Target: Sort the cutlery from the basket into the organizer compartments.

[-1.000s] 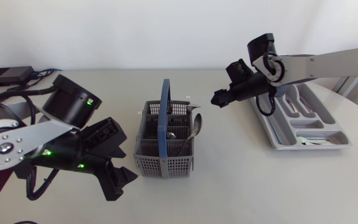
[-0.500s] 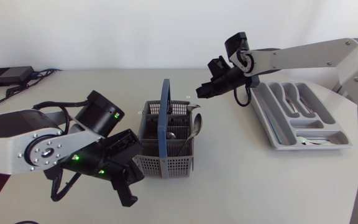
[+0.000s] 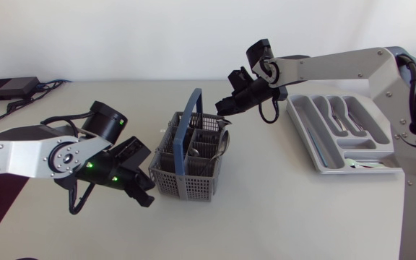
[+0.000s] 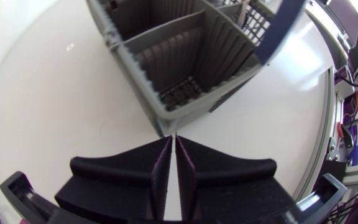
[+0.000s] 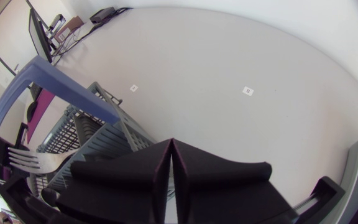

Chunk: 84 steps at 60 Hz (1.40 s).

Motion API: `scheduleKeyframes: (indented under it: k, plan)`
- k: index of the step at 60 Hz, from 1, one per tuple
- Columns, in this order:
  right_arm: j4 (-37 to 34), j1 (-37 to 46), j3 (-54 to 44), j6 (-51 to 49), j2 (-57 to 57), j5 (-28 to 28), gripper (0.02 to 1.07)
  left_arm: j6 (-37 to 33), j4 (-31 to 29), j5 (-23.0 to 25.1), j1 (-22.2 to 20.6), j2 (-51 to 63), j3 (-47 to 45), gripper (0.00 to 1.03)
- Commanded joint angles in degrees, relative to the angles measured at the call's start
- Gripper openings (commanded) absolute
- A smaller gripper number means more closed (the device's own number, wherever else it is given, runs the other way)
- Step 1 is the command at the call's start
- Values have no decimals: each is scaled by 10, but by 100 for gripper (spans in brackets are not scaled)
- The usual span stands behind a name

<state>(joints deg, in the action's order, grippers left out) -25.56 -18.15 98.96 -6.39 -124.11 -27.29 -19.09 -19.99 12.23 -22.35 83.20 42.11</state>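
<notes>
The grey cutlery basket (image 3: pixel 186 173) with a blue handle (image 3: pixel 186 119) stands mid-table, skewed, holding a spoon (image 3: pixel 225 141) and other cutlery. My left gripper (image 3: pixel 147 196) is shut and empty, its tips against the basket's near left corner (image 4: pixel 165 119). My right gripper (image 3: pixel 220 110) is shut and empty, just above the basket's far right rim. In the right wrist view its tips (image 5: pixel 170 143) show just right of the basket's edge, with a fork (image 5: pixel 31 162) beside them. The grey organizer (image 3: pixel 316 155) lies at the right with some cutlery (image 3: pixel 336 115) in it.
A black box (image 3: pixel 6 88) with cables sits at the far left back corner. The table's rounded edge runs close behind the organizer at the right. Bare tabletop lies in front of the basket and between basket and organizer.
Both grippers have gone from open to shut. The left arm swung in to the basket's corner, and the basket turned askew. The right arm moved left and down to the basket's rim.
</notes>
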Motion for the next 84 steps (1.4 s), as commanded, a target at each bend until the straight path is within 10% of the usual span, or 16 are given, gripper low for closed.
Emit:
scheduleKeyframes:
  k: [1, 29, 50, 84]
  plan:
    - [-5, 5, -3, 11, -3, -7, 9, 3, 9, 14, 36, 21, 10, 8]
    - [-22, 1, -120, -6, 67, -36, 9, 0, -3, 73, 82, -24, 11, 8]
    - [-12, 12, -257, -28, 162, -36, 9, -96, -144, 82, 166, -146, 11, 8]
    - [40, 17, -221, 8, 131, -14, 9, -91, -134, 115, 69, -98, -3, 8]
